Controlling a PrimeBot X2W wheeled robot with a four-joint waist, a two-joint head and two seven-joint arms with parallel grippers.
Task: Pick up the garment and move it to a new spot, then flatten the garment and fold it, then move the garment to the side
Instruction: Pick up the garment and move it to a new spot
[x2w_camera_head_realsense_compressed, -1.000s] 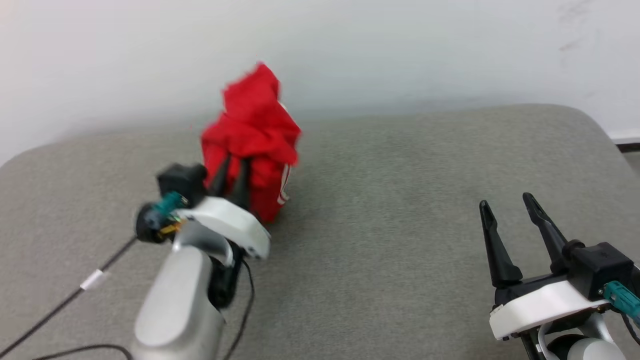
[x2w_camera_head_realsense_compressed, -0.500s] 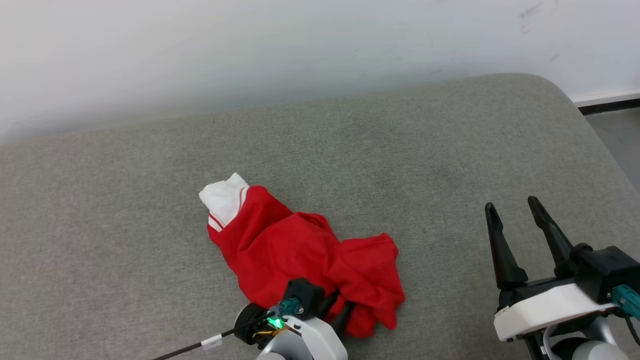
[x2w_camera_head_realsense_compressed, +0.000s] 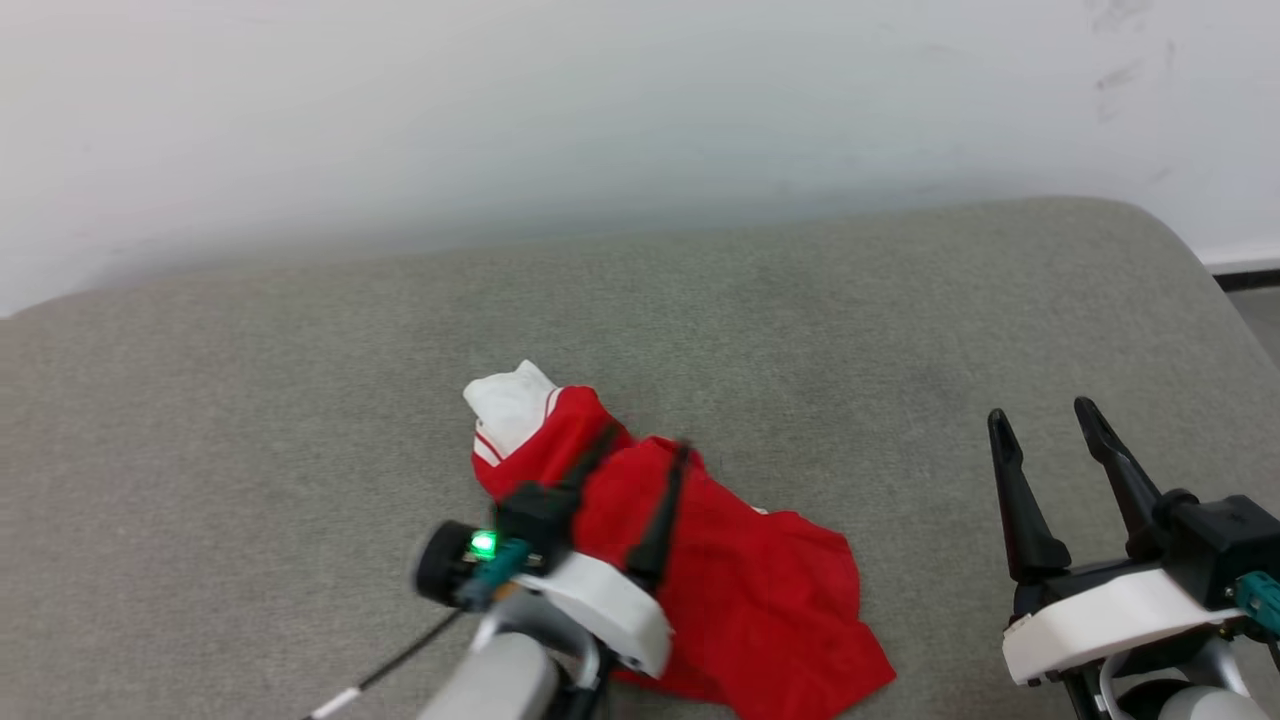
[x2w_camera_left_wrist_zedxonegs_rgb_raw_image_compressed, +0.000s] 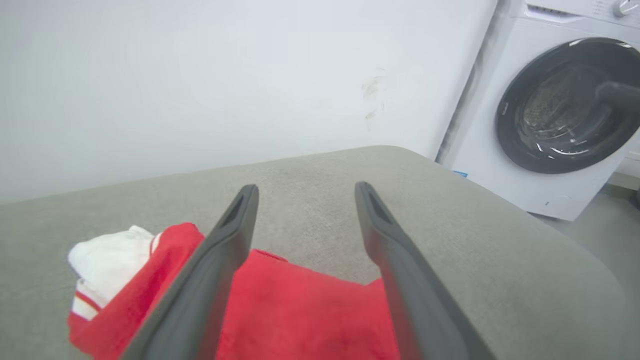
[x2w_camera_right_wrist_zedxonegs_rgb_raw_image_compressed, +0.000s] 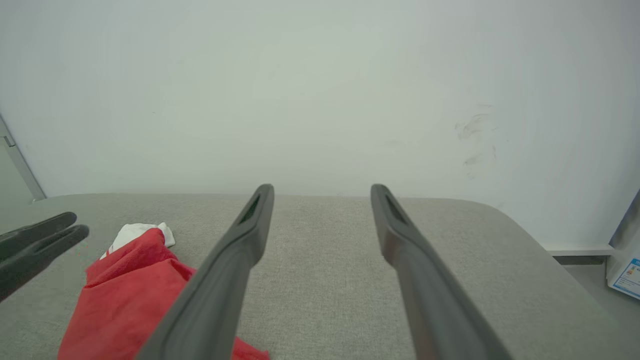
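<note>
Two grippers show from the head: the left gripper (x2w_camera_head_realsense_compressed: 644, 440), fingers spread, over the crumpled garment (x2w_camera_head_realsense_compressed: 760, 590) mid-tabletop (x2w_camera_head_realsense_compressed: 300, 400); the right gripper (x2w_camera_head_realsense_compressed: 1041, 410), fingers spread too, well apart. At the left wrist, red cloth lies beneath the parted fingers (x2w_camera_left_wrist_zedxonegs_rgb_raw_image_compressed: 220, 270). At the right wrist, the garment sits lower left. Flattening probably wants each arm pinching an opposite edge, then pulling outward.

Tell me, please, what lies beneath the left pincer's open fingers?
The crumpled red jersey lies under the left pincer on the grey cushion, a white sleeve poking out at its far end. Any print is hidden in the folds, and the cushion beneath it is covered.
</note>
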